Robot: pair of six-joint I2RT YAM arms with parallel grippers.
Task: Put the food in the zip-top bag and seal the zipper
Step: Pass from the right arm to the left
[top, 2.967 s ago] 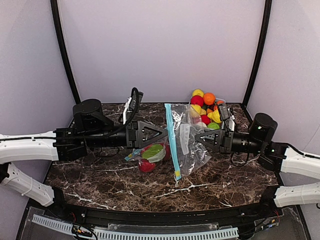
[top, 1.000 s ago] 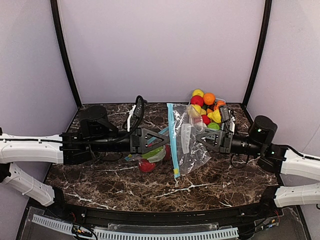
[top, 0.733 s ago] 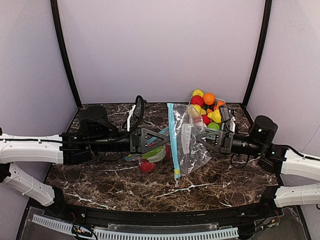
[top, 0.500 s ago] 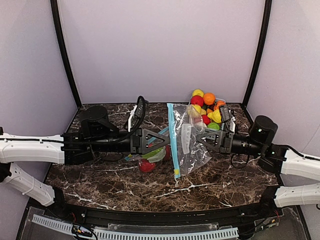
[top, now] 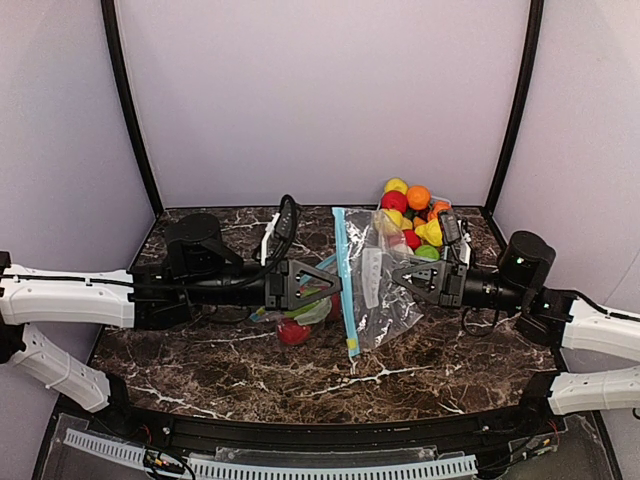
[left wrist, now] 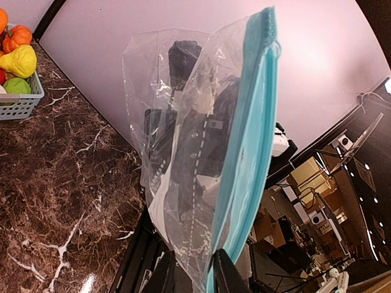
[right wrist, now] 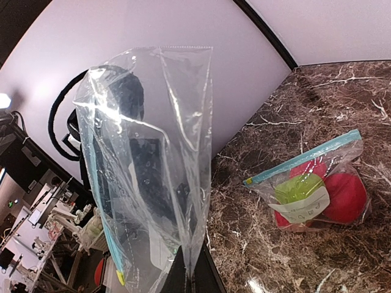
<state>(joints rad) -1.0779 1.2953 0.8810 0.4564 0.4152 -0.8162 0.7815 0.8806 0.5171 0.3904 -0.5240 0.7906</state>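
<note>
my L gripper [top: 337, 284] pinching blue zipper strip [top: 346, 290] of bag [top: 380, 300], R gripper [top: 393, 272] clamped on clear side. strip runs near-far btwn us. food [top: 408, 212] in basket [left wrist: 21, 105] far right, just behind R, so R arm closer imo

Robot lab, test-cell setup. Marble-look table [top: 250, 365] boxed in by plain pale panels [top: 320, 100] on black poles [top: 128, 110]. Left arm [top: 70, 300] and right arm [top: 600, 330] bolted at the near edge, slotted cable duct [top: 270, 468] below them. Past the panels (wrist views only): stacked cardboard boxes [left wrist: 308, 177] and benches [right wrist: 36, 229] cluttered with gear.
</note>
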